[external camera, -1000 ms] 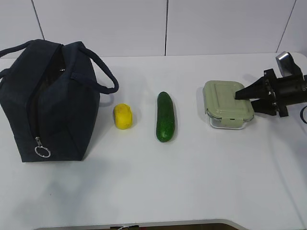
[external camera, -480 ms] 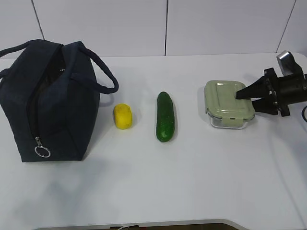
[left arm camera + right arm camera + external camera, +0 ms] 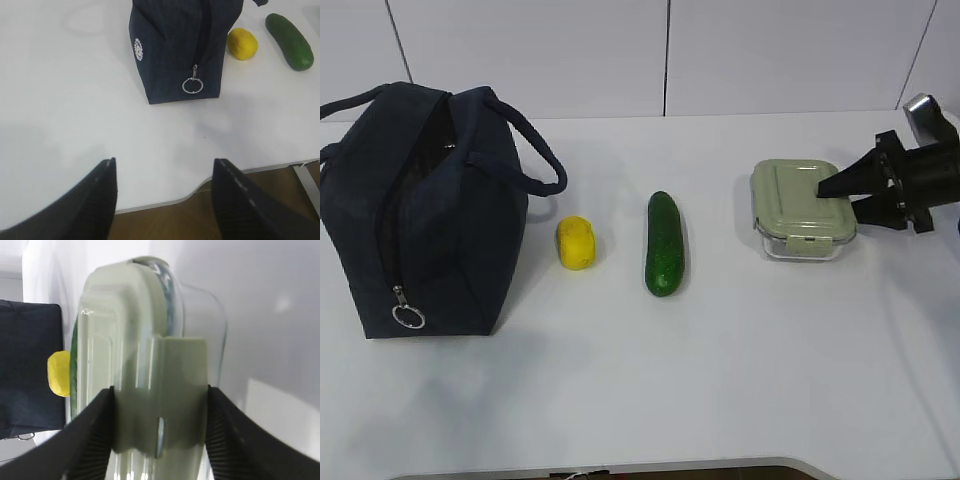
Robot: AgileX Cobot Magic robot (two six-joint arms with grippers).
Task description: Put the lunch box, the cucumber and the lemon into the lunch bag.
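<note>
The lunch box (image 3: pixel 798 210), clear with a sage-green lid, sits at the right of the table. My right gripper (image 3: pixel 826 192) reaches in from the right and is shut on its right end. In the right wrist view both fingers press the sides of the lunch box (image 3: pixel 135 335) at the lid clip, with the gripper (image 3: pixel 159 390) around it. The cucumber (image 3: pixel 664 243) lies mid-table and the lemon (image 3: pixel 577 243) left of it. The navy lunch bag (image 3: pixel 430 210) stands at the left, its top open. My left gripper (image 3: pixel 164 162) is open and empty over the table's front edge, short of the bag (image 3: pixel 175 50).
The bag's silver zipper ring (image 3: pixel 408 317) hangs at its near end and also shows in the left wrist view (image 3: pixel 191 85). The lemon (image 3: pixel 242 44) and the cucumber (image 3: pixel 290 40) lie right of the bag there. A white wall stands behind the table.
My right gripper and the lunch box have shifted a little to the right and slightly up in view. The bag, lemon and cucumber have not moved.
</note>
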